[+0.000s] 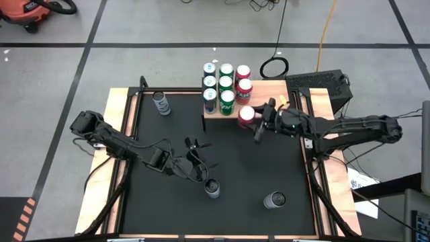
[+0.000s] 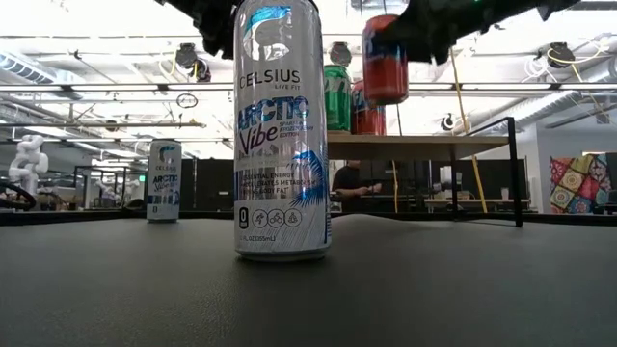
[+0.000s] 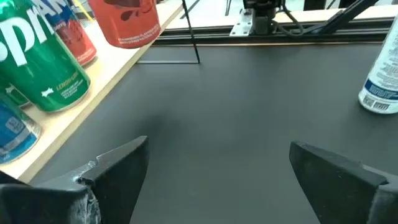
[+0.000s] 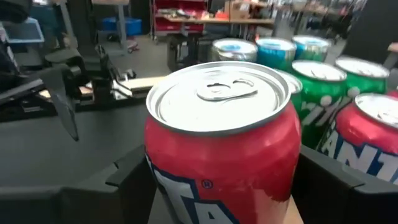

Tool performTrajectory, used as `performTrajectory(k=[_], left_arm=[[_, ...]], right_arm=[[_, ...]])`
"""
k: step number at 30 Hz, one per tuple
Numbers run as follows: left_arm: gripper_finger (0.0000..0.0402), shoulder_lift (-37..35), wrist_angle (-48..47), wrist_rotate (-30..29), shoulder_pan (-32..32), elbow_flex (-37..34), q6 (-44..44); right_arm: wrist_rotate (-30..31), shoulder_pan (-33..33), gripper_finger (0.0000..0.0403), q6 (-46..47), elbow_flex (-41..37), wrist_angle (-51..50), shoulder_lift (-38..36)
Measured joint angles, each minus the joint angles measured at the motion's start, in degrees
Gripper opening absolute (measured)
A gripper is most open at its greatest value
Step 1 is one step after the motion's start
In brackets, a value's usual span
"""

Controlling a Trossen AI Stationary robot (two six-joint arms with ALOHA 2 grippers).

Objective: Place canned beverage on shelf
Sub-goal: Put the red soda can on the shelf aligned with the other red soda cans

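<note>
Celsius can sits closest to the low camera, upright on the worktop, white-silver with blue "Arctic Vibe" print. In the high view it is lower centre, just beside the left hand, which is released, fingers spread wide and holding nothing.

Red can: red body, white lettering, silver top with tab, upright. Right hand is grasping it, fingers on both sides. In the high view it is at centre right, touching or just over the middle of the shelf's front edge. In the low view it hangs at top centre, clear of the board, bottom above shelf level.

Shelf: light-wood board on thin black legs, upper centre of the high view. Already on it: blue-topped cans in the left column, green cans in the middle, two red ones on the right.

Two more Celsius cans stand on the worktop: one upper left, one lower right.

Worktop is a black mat with light-wood side rails. Floor is grey with dark tape lines, with an orange vacuum in the upper left corner. Low view shows an open workshop behind, with a person seated far back.
</note>
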Motion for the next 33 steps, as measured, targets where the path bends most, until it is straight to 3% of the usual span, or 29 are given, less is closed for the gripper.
performTrajectory(k=[10, 17, 27, 33], left_arm=[[0.0381, 0.1, 4.3, -1.4, 0.0, -4.8, -1.4], [0.0381, 0.1, 4.3, -2.6, 0.0, -5.4, -1.4], [0.0381, 0.1, 3.7, -2.8, 0.2, -5.4, -1.5], [0.0381, 0.1, 3.7, -2.8, 0.2, -5.4, -1.5]], right_arm=[[-12.6, -13.8, 0.0281, 1.2, -0.6, 0.1, 2.9], [-18.0, -18.7, 0.0281, 2.3, -0.6, 3.6, 6.8], [-20.3, -21.1, 0.0284, 2.8, -0.4, 7.0, 10.2], [-20.2, -22.1, 0.0309, 2.3, -0.4, 6.2, 10.0]])
